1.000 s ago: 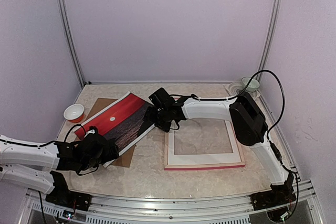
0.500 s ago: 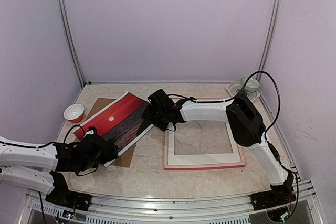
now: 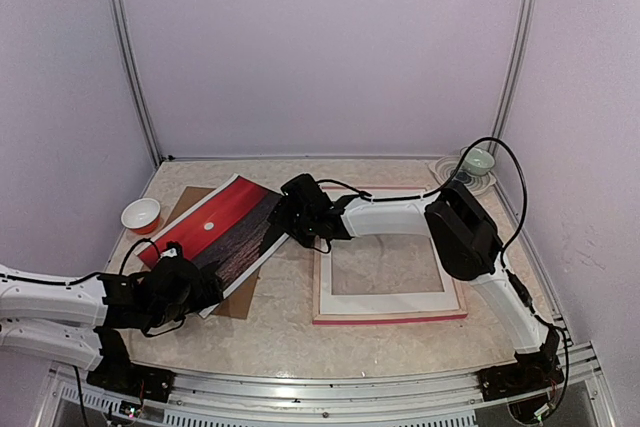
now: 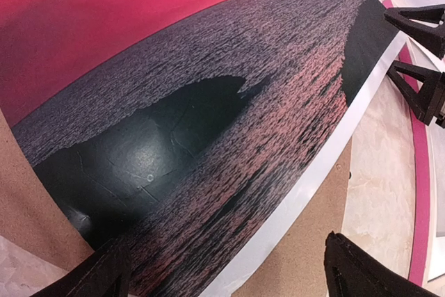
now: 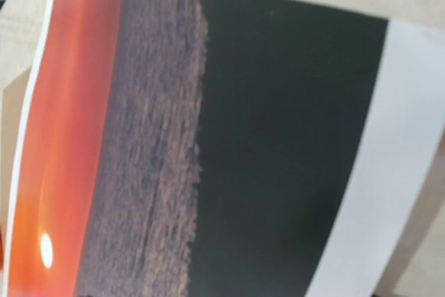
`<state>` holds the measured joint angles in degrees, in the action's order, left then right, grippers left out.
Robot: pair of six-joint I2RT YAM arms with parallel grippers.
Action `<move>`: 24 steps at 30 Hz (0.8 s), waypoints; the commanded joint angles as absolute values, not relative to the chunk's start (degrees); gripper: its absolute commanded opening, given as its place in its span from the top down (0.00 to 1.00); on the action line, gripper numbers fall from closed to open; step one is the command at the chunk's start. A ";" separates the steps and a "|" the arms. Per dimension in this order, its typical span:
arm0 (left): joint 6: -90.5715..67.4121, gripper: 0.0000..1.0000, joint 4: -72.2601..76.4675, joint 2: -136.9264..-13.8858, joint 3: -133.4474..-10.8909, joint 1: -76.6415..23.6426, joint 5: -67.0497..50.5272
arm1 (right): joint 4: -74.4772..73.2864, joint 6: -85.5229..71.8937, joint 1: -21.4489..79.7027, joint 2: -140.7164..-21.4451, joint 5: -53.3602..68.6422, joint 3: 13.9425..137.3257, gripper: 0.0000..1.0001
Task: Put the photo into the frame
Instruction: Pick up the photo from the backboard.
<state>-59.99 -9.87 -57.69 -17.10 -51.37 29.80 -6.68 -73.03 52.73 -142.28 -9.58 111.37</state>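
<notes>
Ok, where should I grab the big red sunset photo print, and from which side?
Take the red sunset photo print by its white-bordered corner nearest the pink rectangular frame, coming from the frame side with the right gripper. That end seems to jut past the flat brown backing board, so one of the jaws could probably slip under.

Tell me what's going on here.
Two robot arms are working on a sunset photo that lies on a brown backing board at the left of the table. The left fingers stand open at its near edge, and the right fingers stand open at its right edge; neither grips it yet. The pink frame, with a white mat, lies to the right, with no photo in it.
</notes>
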 commanded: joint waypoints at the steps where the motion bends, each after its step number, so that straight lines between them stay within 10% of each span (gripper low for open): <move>1: -60.03 0.06 -8.72 -58.70 -16.25 -50.97 29.87 | -10.33 -76.78 53.11 -142.71 -13.30 107.29 0.20; 24: -58.75 0.29 -6.91 -60.56 -16.08 -50.98 25.58 | 8.03 -78.88 52.32 -143.25 -5.84 101.58 0.22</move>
